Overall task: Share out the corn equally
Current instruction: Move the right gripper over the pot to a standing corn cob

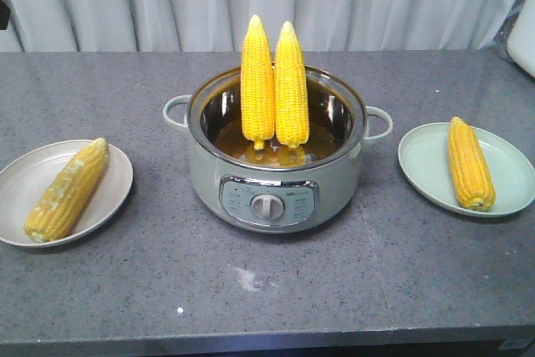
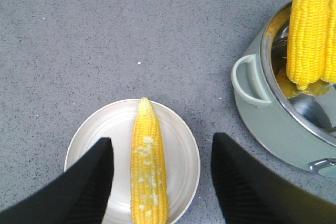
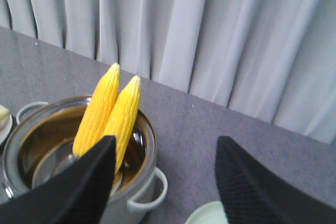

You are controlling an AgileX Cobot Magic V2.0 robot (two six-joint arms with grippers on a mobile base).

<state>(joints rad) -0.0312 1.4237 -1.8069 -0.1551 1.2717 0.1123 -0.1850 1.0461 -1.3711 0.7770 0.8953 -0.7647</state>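
The left gripper (image 2: pixel 161 137) and right gripper (image 3: pixel 167 139) showed only in their wrist views, each as two dark fingers cut off by the lower edge. In the right wrist view, the green plate (image 3: pixel 205 216) was a sliver at 6 o'clock, and one finger hid the lower ends of the potted cobs.

The left gripper was spread wide and empty over the white plate (image 2: pixel 100 135). One cob of corn (image 2: pixel 148 166) lay between its fingers, tip toward 12 o'clock, stem end out of frame. The pot (image 2: pixel 262 114) lay at 2 o'clock. The right gripper was likewise spread and empty, with the potted cobs toward 10 o'clock.

Count: four cobs, two upright in one pot and one on each of two plates.
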